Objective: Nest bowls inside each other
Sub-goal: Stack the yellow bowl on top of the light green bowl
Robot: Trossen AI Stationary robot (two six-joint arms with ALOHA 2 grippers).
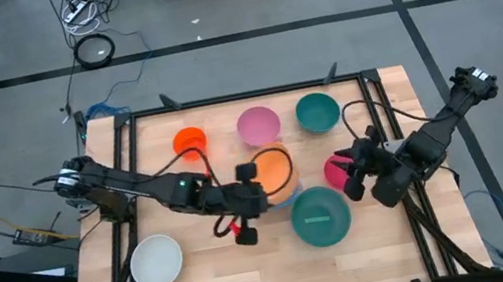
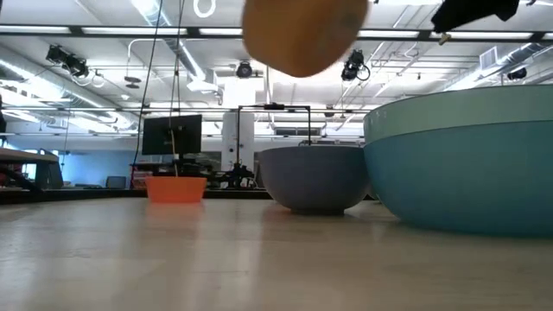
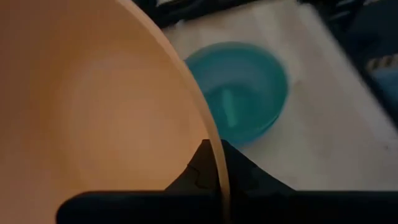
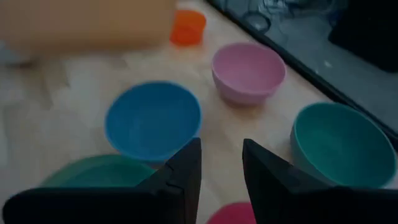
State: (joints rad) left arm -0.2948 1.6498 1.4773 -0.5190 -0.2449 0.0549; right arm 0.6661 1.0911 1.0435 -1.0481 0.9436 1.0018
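Note:
My left gripper (image 1: 261, 188) is shut on an orange bowl (image 1: 274, 168), which hangs in the air (image 2: 302, 34) over a blue bowl (image 4: 152, 121) at the table's middle. Just nearer stands a large green-teal bowl (image 1: 321, 216). A pink bowl (image 1: 258, 125), a teal bowl (image 1: 318, 112) and a small orange-red bowl (image 1: 189, 141) rest on their bases along the far side. A white bowl (image 1: 156, 260) is at the near left. My right gripper (image 4: 221, 168) is open above a small magenta bowl (image 1: 336, 173), touching nothing. My left gripper holds the orange bowl by its rim (image 3: 216, 163), one finger inside the bowl and one outside. The fingers come from the table's left, slanting down. The bowl is lifted clear of the table and of the blue bowl under it.
The wooden tabletop (image 1: 213, 279) is bare along its near edge between the white bowl and the green-teal bowl. A black frame (image 1: 245, 96) runs round the table. Cables and a monitor show in the room beyond.

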